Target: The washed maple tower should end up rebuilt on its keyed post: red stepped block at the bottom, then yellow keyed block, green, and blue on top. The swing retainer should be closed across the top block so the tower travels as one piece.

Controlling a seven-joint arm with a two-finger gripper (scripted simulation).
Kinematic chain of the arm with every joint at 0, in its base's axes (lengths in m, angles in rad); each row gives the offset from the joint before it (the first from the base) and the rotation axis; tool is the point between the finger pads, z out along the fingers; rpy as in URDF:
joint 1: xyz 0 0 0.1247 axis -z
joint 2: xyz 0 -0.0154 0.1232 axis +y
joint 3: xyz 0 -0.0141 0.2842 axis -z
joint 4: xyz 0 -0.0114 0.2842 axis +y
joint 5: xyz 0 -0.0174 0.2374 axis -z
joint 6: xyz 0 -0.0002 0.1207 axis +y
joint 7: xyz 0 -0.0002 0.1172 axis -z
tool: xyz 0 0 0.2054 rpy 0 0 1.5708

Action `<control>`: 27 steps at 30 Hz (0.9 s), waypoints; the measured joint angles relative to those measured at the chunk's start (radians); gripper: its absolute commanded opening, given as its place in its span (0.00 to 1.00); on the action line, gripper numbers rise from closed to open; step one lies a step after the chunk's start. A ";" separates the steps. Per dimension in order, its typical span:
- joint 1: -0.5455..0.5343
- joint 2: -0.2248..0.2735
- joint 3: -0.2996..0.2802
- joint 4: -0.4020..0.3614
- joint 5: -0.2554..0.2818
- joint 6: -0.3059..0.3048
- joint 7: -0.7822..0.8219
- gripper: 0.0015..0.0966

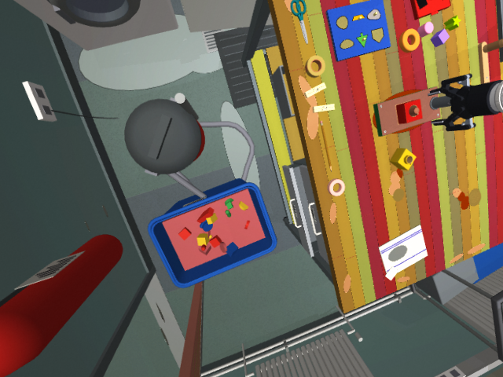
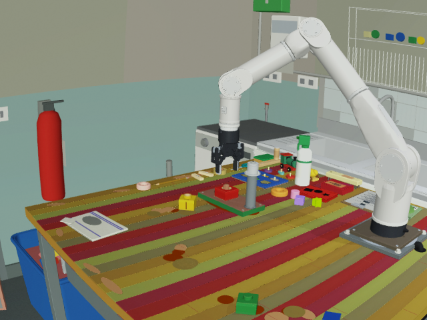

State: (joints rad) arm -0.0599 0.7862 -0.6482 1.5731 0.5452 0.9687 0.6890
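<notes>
The red stepped block (image 1: 407,112) (image 2: 226,192) sits on the keyed post of the brown, green-edged base plate (image 2: 230,202), with the post's tip showing through its top. My gripper (image 1: 454,104) (image 2: 226,167) hangs open and empty straight above it. The grey retainer column (image 2: 251,186) stands upright at the plate's near end. The yellow keyed block (image 1: 403,158) (image 2: 187,202) lies on the table left of the plate. The green block (image 2: 247,303) and the blue block (image 2: 332,315) rest far off at the table's near edge.
A blue bin (image 1: 213,233) of small toys stands on the floor beside the table. A white spray bottle (image 2: 304,161), a blue puzzle board (image 2: 265,179), an orange ring (image 2: 279,191) and small shapes crowd the area behind the plate. A white card (image 2: 93,225) lies near the left corner.
</notes>
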 measured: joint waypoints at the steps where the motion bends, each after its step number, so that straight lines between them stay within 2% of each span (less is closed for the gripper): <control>1: 0.001 -0.002 -0.001 -0.002 -0.002 0.004 0.002 0.87; 10: 0.004 -0.015 -0.008 -0.014 -0.013 0.026 0.011 0.87; 27: 0.004 -0.016 -0.009 -0.015 -0.015 0.029 0.012 0.87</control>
State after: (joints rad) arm -0.0555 0.7698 -0.6572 1.5582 0.5306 0.9977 0.7015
